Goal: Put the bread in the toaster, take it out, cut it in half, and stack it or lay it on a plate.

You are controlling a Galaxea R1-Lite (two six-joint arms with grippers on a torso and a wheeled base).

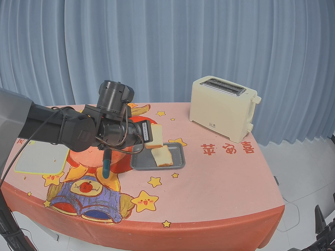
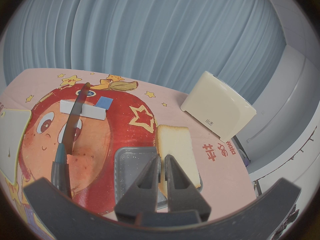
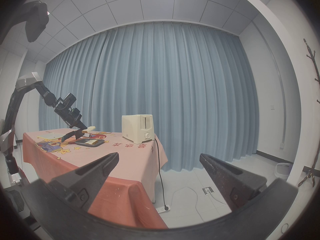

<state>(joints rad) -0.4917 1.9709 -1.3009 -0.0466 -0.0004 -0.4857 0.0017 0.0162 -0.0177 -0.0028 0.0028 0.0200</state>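
My left gripper [image 2: 162, 159] is shut on a slice of bread [image 2: 176, 147], holding it by one edge above the grey tray [image 2: 130, 164]. In the head view that held slice [image 1: 155, 136] hangs upright over the tray [image 1: 141, 161], where a second slice [image 1: 162, 156] lies flat. The cream toaster [image 1: 223, 107] stands at the table's back right, its slots empty. Off the table's right side, low down, my right gripper [image 3: 159, 155] stands open with nothing in it.
A knife [image 2: 71, 124] with a teal handle [image 1: 105, 168] lies left of the tray, its blade across a white block [image 2: 82, 110]. A pale cutting board [image 1: 40, 159] sits at the table's left edge. The toaster's cord [image 3: 159, 170] hangs down to the floor.
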